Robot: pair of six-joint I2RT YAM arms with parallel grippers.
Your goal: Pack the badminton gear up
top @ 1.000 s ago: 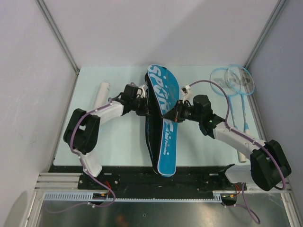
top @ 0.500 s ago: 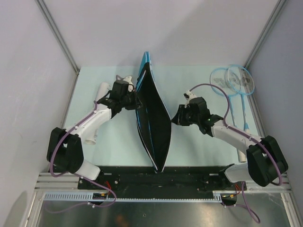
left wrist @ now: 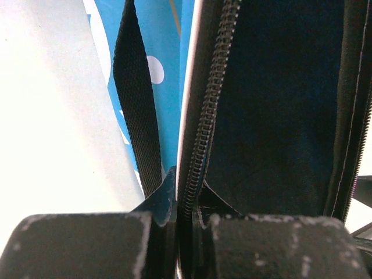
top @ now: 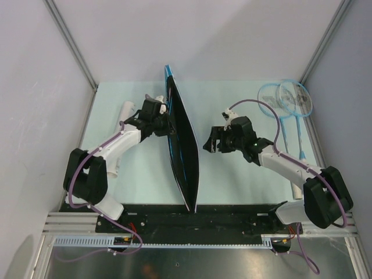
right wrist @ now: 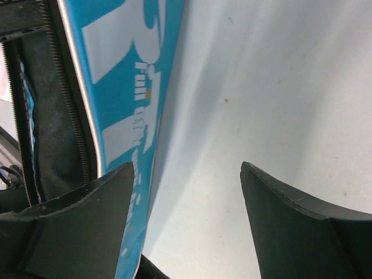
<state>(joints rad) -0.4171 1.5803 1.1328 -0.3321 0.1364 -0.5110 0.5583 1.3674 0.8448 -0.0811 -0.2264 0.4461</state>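
Compared with half a second earlier, the right side of the top flap of the long blue "SPORT" racket bag with black edging has swung further left. The flap now stands almost on edge, black lining facing right, where before it leaned over toward the right arm. The left wrist view shows the fingers clenched on the flap's zipper edge. The bag runs from near to far along the middle of the pale green table. The right gripper has drawn away from the flap and hangs just right of it, fingers spread with nothing between them.

At the far left, a white cylindrical tube lies partly under the left arm. At the far right, two light-blue rackets lie with heads overlapping, well apart from the bag. The raised flap stands between the two grippers.
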